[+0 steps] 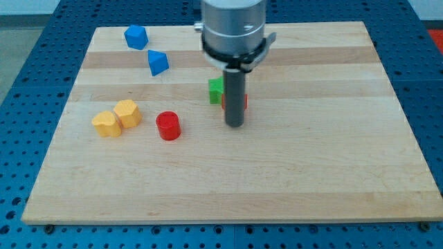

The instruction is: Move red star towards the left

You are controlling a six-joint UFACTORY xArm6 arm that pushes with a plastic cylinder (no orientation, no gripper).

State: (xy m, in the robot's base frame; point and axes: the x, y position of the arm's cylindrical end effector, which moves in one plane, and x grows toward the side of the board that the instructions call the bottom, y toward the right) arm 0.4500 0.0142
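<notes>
The red star (244, 102) is mostly hidden behind my rod; only thin red slivers show at the rod's right and left edges, near the board's middle. My tip (234, 125) rests on the board just below the star, toward the view's bottom. A green block (216, 90) sits right beside the star on its left, partly covered by the rod. I cannot tell whether the rod touches the star.
A red cylinder (168, 126) lies left of my tip. Two yellow blocks (105, 124) (128, 113) sit touching further left. Two blue blocks (136, 37) (158, 63) are at the view's top left. The wooden board (332, 173) lies on a blue perforated table.
</notes>
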